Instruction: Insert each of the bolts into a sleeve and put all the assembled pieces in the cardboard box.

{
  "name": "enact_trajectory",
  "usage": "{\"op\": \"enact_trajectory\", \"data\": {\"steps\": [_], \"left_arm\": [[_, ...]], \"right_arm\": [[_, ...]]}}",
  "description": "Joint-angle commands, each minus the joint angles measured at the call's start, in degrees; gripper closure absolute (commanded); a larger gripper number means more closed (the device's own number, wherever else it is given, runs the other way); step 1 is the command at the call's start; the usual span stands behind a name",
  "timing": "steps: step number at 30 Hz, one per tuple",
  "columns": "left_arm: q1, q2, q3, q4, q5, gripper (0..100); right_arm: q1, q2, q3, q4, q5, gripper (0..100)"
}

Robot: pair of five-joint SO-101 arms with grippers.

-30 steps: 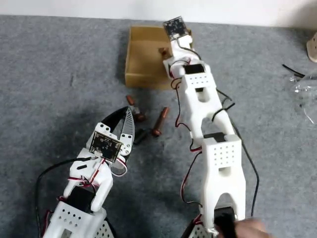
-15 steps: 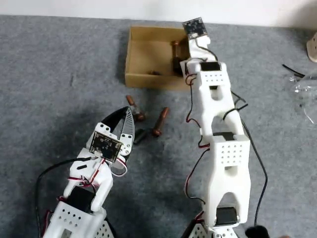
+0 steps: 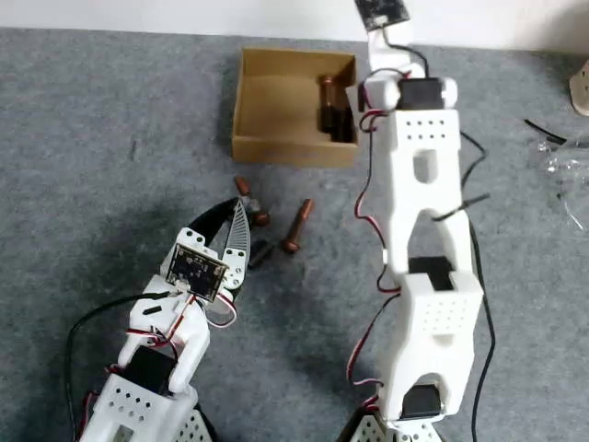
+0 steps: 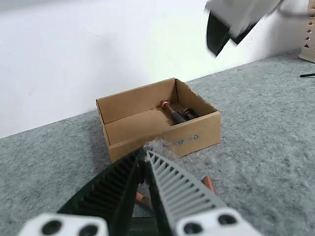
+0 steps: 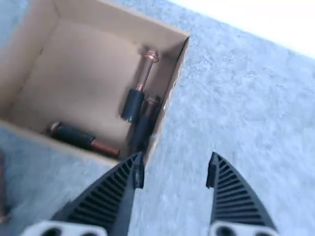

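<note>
The cardboard box (image 3: 285,147) stands at the back of the grey carpet. Three assembled bolt-and-sleeve pieces lie in it: one upright (image 5: 138,93), one beside the wall (image 5: 142,125), one across the near edge (image 5: 78,137). My right gripper (image 5: 176,169) hangs open and empty over the carpet just beyond the box's right wall. Two loose copper bolts (image 3: 248,201) (image 3: 296,226) and a black sleeve (image 3: 260,253) lie in front of the box. My left gripper (image 3: 237,204) is shut with nothing in it, its tip by the nearer bolt.
The right arm (image 3: 423,166) stretches along the box's right side. Wires and clear plastic (image 3: 561,157) lie at the far right. A white wall runs behind the box (image 4: 147,140). Bare carpet spreads to the left of it.
The right arm has swung from over the box to its right side, leaving a bolt-and-sleeve piece inside. The left arm has kept still.
</note>
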Motion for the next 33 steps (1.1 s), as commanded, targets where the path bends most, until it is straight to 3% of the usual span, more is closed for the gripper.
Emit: {"op": "enact_trajectory", "data": {"steps": [1,6,15,21,26,33], "left_arm": [[0.1,-0.2,1.5,-0.2,-0.2,99],[0.1,-0.2,1.5,0.1,-0.2,99],[0.0,-0.2,1.5,0.1,-0.2,99],[0.0,-0.2,1.5,0.1,-0.2,99],[0.0,-0.2,1.5,0.1,-0.2,99],[0.0,-0.2,1.5,0.1,-0.2,99]], "right_arm": [[-1.2,-7.8,-4.6,10.6,0.4,81.7],[-4.6,-13.5,-7.3,23.8,0.3,81.7],[-6.8,-32.7,3.4,23.4,-6.9,81.7],[-7.0,-47.3,23.5,23.2,-6.8,81.7],[-5.3,-59.3,46.5,17.0,-6.7,81.7],[1.8,-77.4,84.8,-8.4,-6.6,81.7]]}}
